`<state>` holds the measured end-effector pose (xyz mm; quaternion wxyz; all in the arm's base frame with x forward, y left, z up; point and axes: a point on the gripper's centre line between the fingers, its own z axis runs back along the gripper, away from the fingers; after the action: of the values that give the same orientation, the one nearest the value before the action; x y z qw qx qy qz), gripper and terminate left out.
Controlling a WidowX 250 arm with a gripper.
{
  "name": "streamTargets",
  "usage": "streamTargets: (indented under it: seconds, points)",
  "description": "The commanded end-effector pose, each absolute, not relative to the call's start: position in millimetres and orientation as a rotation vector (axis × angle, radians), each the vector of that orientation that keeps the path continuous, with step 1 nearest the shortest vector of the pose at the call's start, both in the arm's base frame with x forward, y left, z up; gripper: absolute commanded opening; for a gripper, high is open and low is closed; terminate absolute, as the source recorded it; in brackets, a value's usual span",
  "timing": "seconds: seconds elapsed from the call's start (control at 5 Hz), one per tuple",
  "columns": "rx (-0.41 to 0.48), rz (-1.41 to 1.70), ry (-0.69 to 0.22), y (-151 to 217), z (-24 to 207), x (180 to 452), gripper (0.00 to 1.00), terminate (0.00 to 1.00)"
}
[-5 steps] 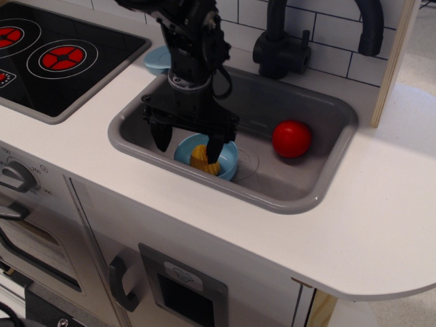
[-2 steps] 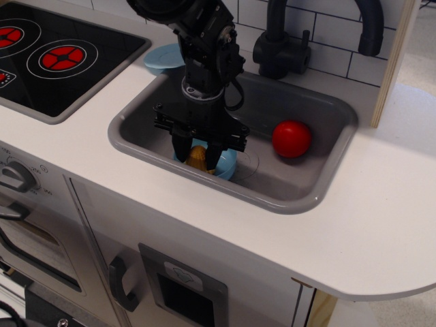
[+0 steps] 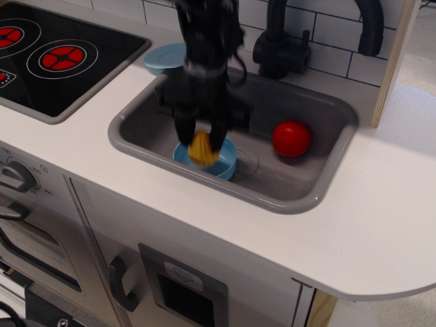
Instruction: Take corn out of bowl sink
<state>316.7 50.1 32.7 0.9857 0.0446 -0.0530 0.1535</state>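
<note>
Sink [image 3: 320, 194] floor was open between bowl [image 3: 225, 162] and red ball [image 3: 292, 138], ball sat near the right wall, dark faucet [image 3: 283, 48] overhung the back rim, blue plate [image 3: 163, 58] lay behind the left corner, white tabletop [image 3: 381, 225] to the right was bare, wooden post [image 3: 394, 61] bounded the far right.

Arm vertical, motion-blurred; hand [image 3: 202, 139] pointing down, fingers [image 3: 184, 129] pinched on corn [image 3: 202, 150] (lower part showing).

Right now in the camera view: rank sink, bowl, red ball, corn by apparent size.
1. sink
2. bowl, partly hidden by the gripper
3. red ball, not much smaller than the bowl
4. corn, blurred, held between the fingers
</note>
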Motion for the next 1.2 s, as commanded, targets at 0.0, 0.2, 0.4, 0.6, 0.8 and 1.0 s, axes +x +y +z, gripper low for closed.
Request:
streamTargets:
  seconds: [0.0, 0.2, 0.4, 0.6, 0.8, 1.0]
  points:
    - [0.021, 0.439, -0.182, 80.4, 82.7, 346.7, 0.0, 0.0]
    - [0.039, 0.463, -0.152, 94.3, 78.9, 351.0, 0.0, 0.0]
    - [0.058, 0.488, -0.148, 104.3, 73.2, 356.0, 0.0, 0.0]
    - [0.094, 0.506, -0.144, 113.4, 60.8, 360.1, 0.0, 0.0]
    - [0.137, 0.509, -0.15, 117.0, 46.6, 363.2, 0.0, 0.0]
    - [0.156, 0.495, -0.147, 114.3, 38.7, 361.2, 0.0, 0.0]
